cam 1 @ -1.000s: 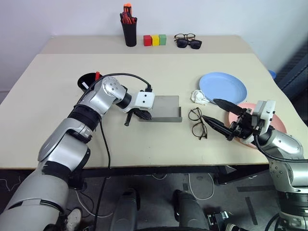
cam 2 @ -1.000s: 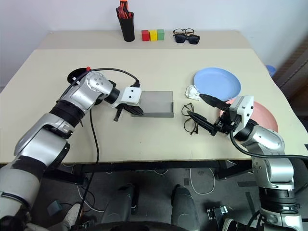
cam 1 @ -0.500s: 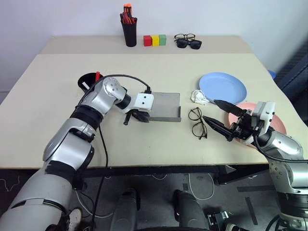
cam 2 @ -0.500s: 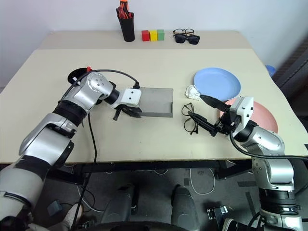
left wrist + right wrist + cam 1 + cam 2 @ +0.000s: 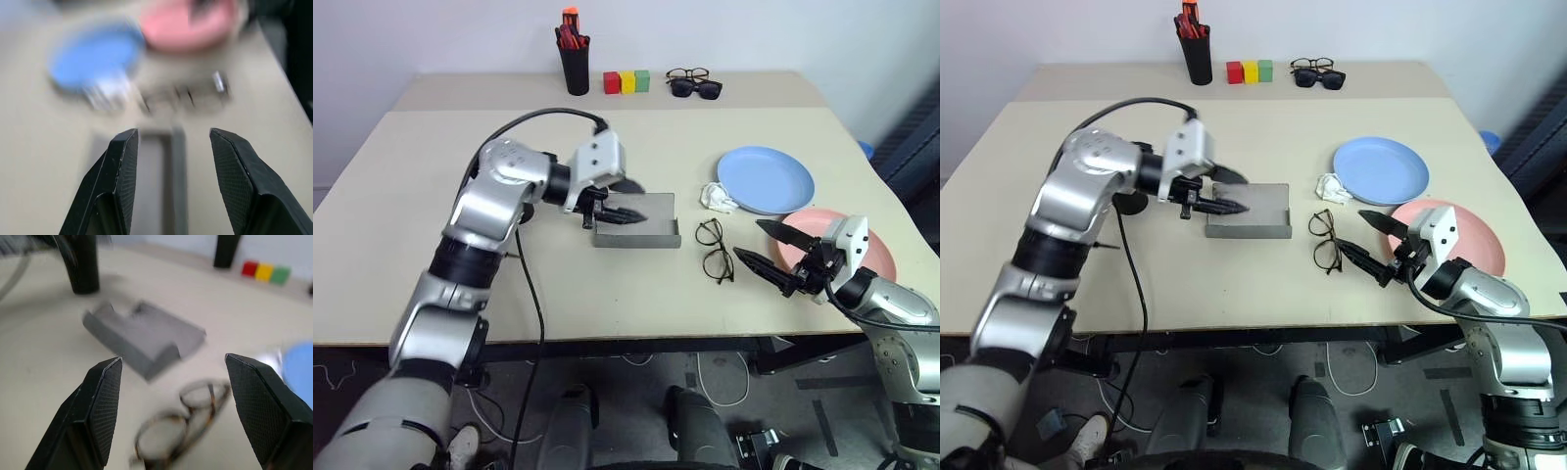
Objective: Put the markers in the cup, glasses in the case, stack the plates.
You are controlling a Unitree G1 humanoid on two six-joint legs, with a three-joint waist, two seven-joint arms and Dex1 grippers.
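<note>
I see the glasses (image 5: 714,249) lying folded open on the table (image 5: 411,225) just right of centre, with the grey case (image 5: 641,221) open right beside them to the left and the blue plate (image 5: 766,178) and pink plate (image 5: 862,240) side by side toward the right edge. My left gripper (image 5: 628,212) hangs over the case's left end with its fingers apart and empty. My right gripper (image 5: 766,253) sits at lower right, jaws spread wide and empty, just right of the glasses.

bench (image 5: 431,176) showing beige | case (image 5: 651,220) showing grey | plates: one (image 5: 767,179) light blue, one (image 5: 876,257) salmon pink | glasses (image 5: 714,250) showing thin black frame | blocks (image 5: 627,81) showing red, yellow, green | claw fingers (image 5: 105,406) showing black, fine grid texture
</note>
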